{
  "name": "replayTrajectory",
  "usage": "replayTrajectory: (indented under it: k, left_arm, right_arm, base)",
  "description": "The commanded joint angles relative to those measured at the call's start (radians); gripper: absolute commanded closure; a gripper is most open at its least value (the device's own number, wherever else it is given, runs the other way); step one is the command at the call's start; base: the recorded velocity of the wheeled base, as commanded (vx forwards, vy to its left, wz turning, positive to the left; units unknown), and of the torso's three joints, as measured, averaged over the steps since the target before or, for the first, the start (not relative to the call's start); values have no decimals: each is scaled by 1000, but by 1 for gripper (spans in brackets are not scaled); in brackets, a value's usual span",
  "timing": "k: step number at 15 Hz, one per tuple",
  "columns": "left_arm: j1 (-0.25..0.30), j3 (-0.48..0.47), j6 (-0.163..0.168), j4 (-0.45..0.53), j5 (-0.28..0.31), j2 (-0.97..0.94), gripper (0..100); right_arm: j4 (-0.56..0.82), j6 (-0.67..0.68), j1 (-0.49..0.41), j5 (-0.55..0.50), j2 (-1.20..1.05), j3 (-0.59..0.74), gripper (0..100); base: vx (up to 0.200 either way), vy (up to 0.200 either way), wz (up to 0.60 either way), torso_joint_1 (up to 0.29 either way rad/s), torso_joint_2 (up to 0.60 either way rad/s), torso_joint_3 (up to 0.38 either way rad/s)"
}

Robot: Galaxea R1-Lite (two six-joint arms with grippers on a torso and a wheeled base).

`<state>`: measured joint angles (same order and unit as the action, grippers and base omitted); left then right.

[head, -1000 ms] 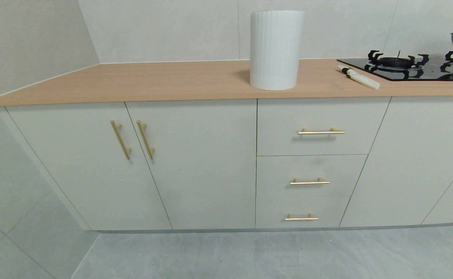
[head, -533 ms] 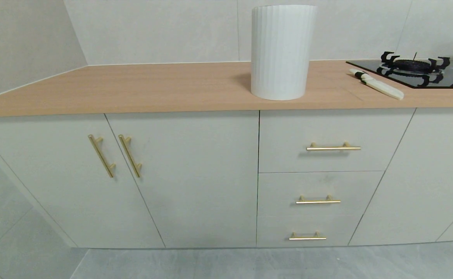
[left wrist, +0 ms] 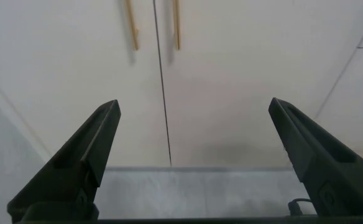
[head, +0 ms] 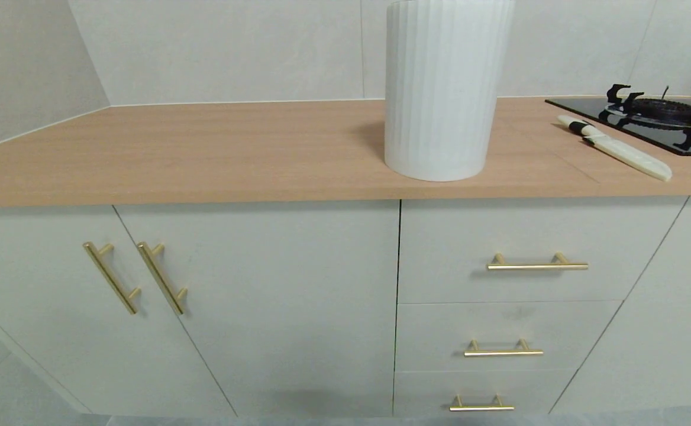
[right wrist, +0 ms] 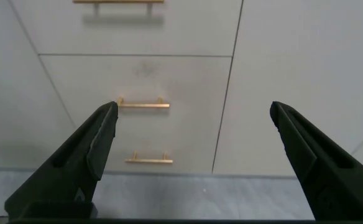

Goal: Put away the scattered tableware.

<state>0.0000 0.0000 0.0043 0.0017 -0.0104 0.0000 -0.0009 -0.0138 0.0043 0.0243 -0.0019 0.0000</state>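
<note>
A cream knife with a black band on its handle lies flat on the wooden counter, just in front of the black hob. A tall ribbed white holder stands upright near the counter's front edge, left of the knife. My left gripper is open and empty, low down, facing the double cabinet doors. Facing the drawer fronts low down, my right gripper is open too, with nothing between its fingers.
Beneath the counter, two cabinet doors with brass handles sit left of three stacked drawers. A tiled wall closes the counter's back and left side. Grey floor runs along the cabinet base.
The whole head view has shifted: the counter, holder and knife look larger and lower, so the camera has moved closer. Nothing on the counter has moved.
</note>
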Motion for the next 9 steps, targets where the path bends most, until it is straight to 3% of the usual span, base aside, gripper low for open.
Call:
replayTrajectory:
  k: [1, 3, 9]
  left_arm:
    - [0, 0, -1, 0, 0, 0, 0]
    - [0, 0, 0, 0, 0, 0, 0]
    - [0, 0, -1, 0, 0, 0, 0]
  right_arm:
    - [-1, -2, 0, 0, 2, 0, 0]
    - [1, 2, 0, 0, 2, 0, 0]
    - [-1, 2, 0, 0, 2, 0, 0]
  base:
    - [200, 0, 0, -2, 2, -7]
    - [200, 0, 0, 5, 5, 2]
    - [0, 0, 0, 0, 0, 0]
